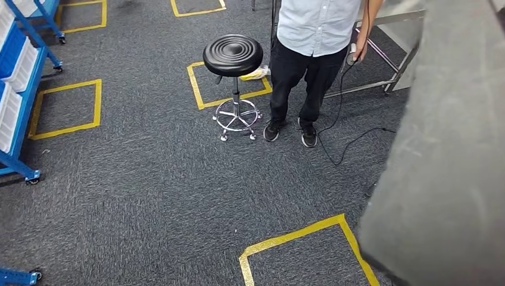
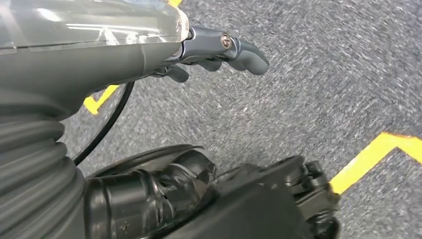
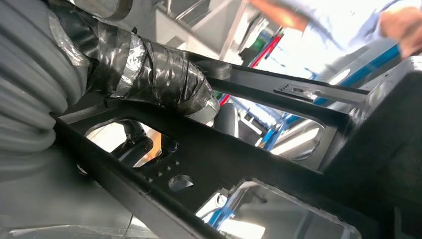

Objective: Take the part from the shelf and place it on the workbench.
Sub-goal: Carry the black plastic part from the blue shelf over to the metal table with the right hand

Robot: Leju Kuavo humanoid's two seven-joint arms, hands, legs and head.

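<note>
In the right wrist view a black metal frame part (image 3: 259, 164) with cut-out windows and small holes lies close across the picture. My right hand (image 3: 149, 69), its finger wrapped in black tape, curls over a bar of this part and holds it. In the left wrist view my left hand (image 2: 219, 47) hangs over grey carpet, thumb and fingers stretched out, with nothing in it. A blue shelf (image 1: 18, 89) with white bins stands at the left edge of the head view.
A black round stool (image 1: 233, 55) on a chrome wheeled base stands ahead. Beside it a person (image 1: 309, 59) holds a device, with a black cable (image 1: 345, 143) trailing over the carpet. A large grey surface (image 1: 452, 167) looms close on the right. Yellow tape squares (image 1: 298, 238) mark the floor.
</note>
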